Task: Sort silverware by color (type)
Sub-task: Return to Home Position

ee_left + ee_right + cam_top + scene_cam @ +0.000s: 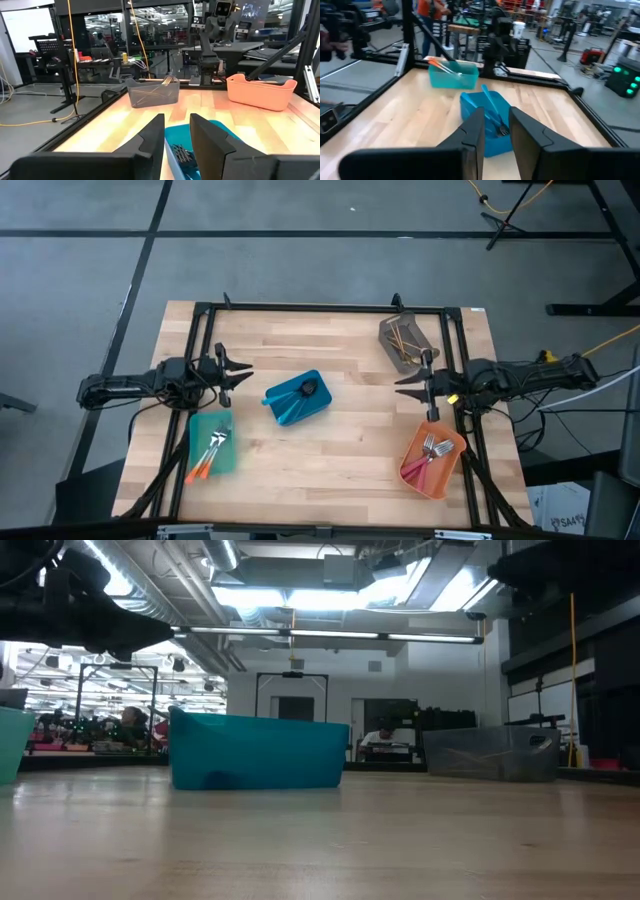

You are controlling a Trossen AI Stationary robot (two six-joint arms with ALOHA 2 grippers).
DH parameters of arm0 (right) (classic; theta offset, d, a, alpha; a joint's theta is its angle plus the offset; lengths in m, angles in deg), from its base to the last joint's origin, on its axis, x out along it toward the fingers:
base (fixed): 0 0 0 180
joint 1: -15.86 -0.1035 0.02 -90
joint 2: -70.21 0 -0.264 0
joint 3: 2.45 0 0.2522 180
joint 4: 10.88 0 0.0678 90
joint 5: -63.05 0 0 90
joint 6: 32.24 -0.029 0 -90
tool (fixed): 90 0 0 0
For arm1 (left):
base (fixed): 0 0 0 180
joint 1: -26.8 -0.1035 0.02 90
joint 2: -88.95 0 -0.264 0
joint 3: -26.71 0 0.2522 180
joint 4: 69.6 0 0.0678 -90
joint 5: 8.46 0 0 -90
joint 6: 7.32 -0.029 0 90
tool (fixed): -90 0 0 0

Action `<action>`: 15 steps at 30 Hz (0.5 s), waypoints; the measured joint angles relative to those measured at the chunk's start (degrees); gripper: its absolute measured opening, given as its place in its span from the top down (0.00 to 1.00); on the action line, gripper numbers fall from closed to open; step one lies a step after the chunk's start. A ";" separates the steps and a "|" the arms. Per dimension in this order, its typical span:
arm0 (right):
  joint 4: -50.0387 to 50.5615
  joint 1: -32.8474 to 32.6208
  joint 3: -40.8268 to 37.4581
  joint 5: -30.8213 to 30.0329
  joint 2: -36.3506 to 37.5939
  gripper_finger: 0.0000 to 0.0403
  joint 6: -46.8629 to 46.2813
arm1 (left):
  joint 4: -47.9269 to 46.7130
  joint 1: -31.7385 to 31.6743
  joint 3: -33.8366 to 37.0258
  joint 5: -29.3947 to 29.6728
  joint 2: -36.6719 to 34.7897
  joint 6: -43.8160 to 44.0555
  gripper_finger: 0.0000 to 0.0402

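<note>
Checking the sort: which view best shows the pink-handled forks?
The high view: it looks down on the pink-handled forks in the orange bin. The left wrist view shows only the bin's wall; the others show neither.

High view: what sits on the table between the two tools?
A blue bin sits between the left tool and right tool, clearest in the high view.

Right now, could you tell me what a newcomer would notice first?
The blue bin sits at the centre of the table. Orange-handled forks lie in the teal bin near the left gripper; pink forks in the orange bin near the right gripper. Both grippers are empty.
</note>
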 joint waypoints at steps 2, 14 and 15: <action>-0.06 0.00 -1.50 -1.23 1.81 0.81 -0.68 | 0.00 0.00 0.00 0.02 0.00 -0.01 0.79; -4.69 0.00 -11.20 -3.94 14.09 0.81 -3.27 | 0.02 0.00 -0.02 0.37 0.00 -1.49 0.79; -4.71 0.00 -11.78 -4.95 14.81 0.81 -3.26 | 0.02 0.00 -0.02 0.37 0.00 -1.48 0.79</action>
